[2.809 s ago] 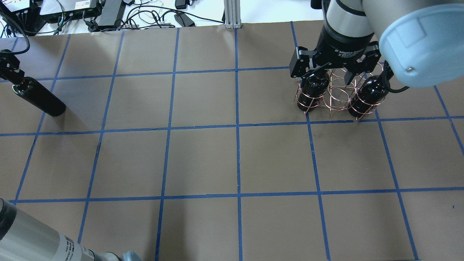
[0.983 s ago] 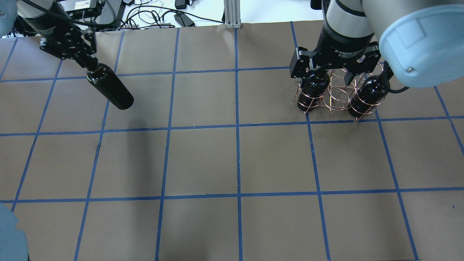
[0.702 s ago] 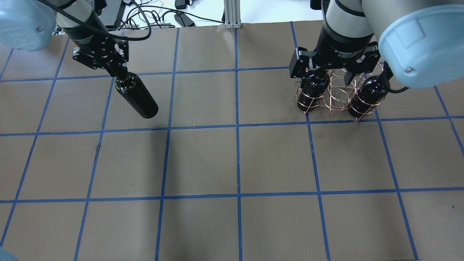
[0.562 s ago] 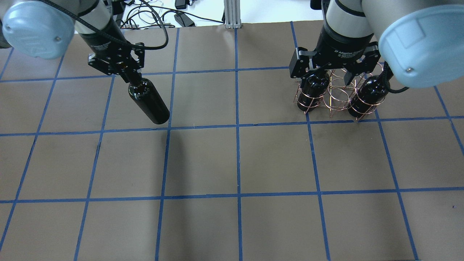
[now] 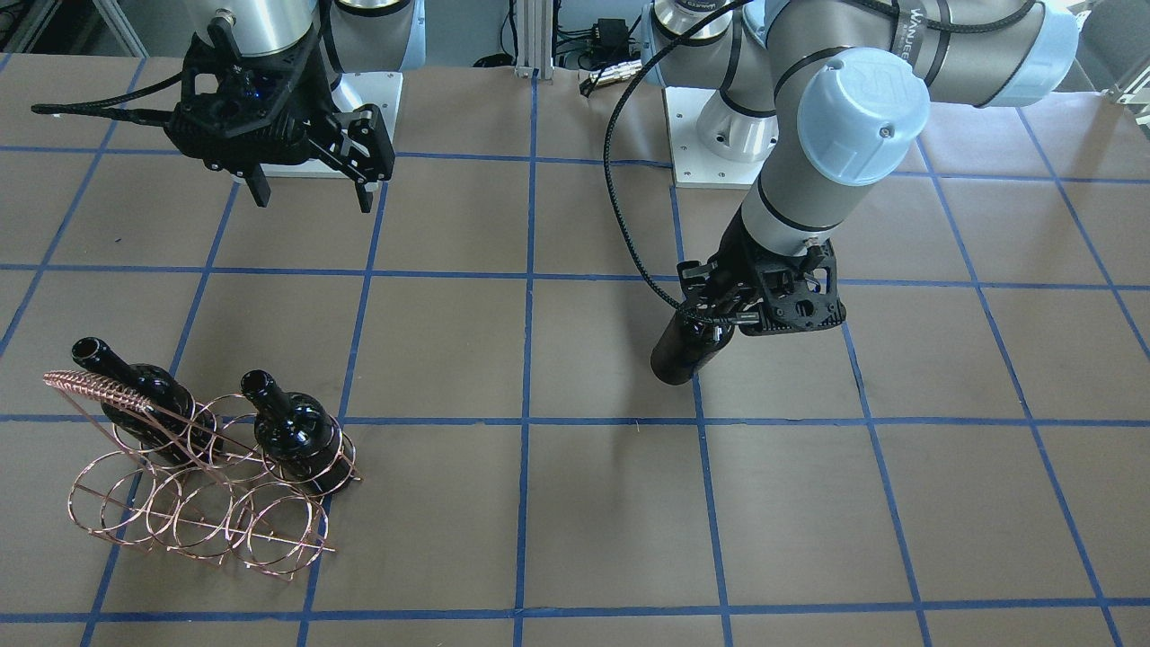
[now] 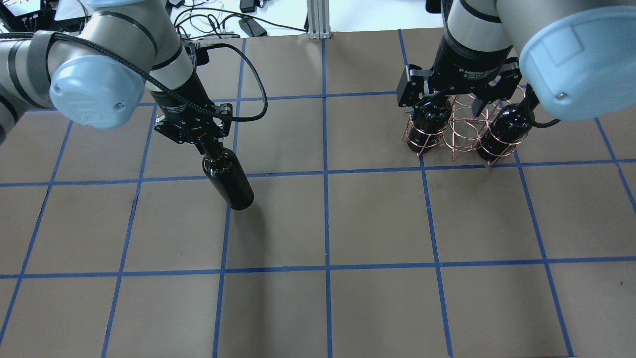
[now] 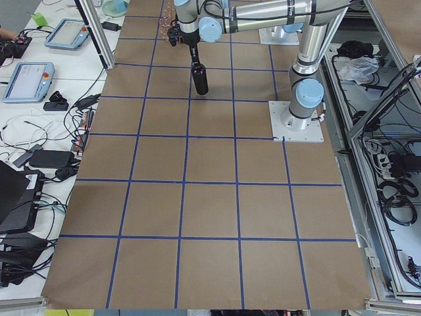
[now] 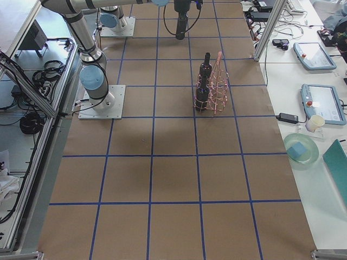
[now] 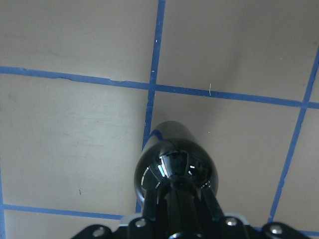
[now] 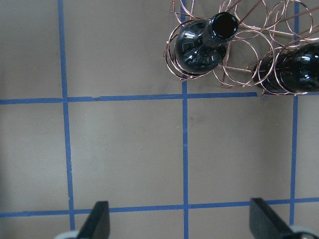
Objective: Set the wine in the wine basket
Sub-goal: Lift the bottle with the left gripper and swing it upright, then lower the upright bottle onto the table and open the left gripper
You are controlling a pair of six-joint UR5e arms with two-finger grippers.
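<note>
My left gripper (image 6: 201, 144) is shut on the neck of a near-black wine bottle (image 6: 228, 181) and holds it tilted above the table, left of centre. It also shows in the front view (image 5: 683, 350) and the left wrist view (image 9: 174, 159). The copper wire basket (image 6: 464, 129) stands at the far right, with its coiled handle bar showing in the front view (image 5: 90, 386). Two alike bottles (image 5: 135, 386) (image 5: 292, 431) stand in its outer rings; the rings between them hold nothing. My right gripper (image 6: 444, 99) hangs open and empty on my side of the basket.
The table (image 6: 377, 219) is brown paper with a blue tape grid. Cables and power supplies (image 6: 149, 20) lie beyond its far edge, with an aluminium post (image 6: 316, 20) at the far middle. The arm bases (image 5: 719, 135) stand on the robot's side.
My left arm has carried the bottle from the table's far left edge toward the centre and nearer to me. The right arm, basket and its two bottles have not moved.
</note>
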